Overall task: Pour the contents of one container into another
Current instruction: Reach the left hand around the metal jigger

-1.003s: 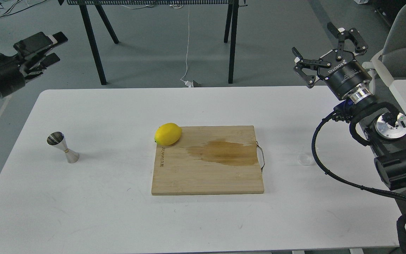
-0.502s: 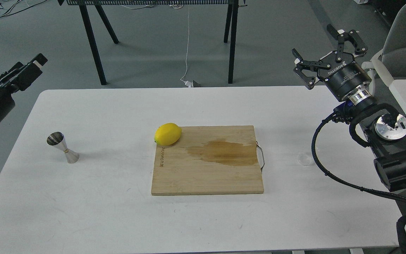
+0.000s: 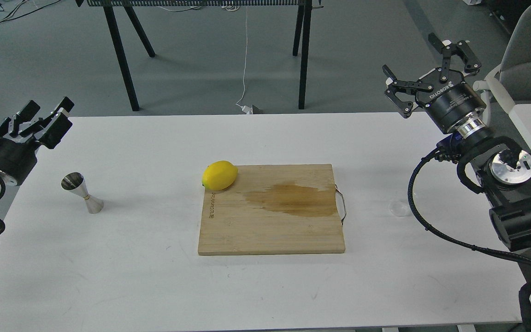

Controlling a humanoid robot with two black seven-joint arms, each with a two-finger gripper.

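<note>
A shiny steel jigger (image 3: 82, 193) stands tilted on the white table (image 3: 155, 286) at the left. The small clear glass cup (image 3: 400, 208) is faint on the table, right of the cutting board. My left gripper (image 3: 46, 111) hovers over the table's far left corner, up and left of the jigger, with its fingers apart and nothing in them. My right gripper (image 3: 410, 55) is raised above the table's far right edge, well behind the cup, wide open and empty.
A wooden cutting board (image 3: 272, 230) with a dark wet stain and a metal handle lies mid-table. A yellow lemon (image 3: 220, 175) rests on its far left corner. A grey chair (image 3: 530, 60) stands at the right, and black table legs behind.
My left arm has come down from high at the left to the table's left corner, closer to the jigger. The right gripper has barely shifted.
</note>
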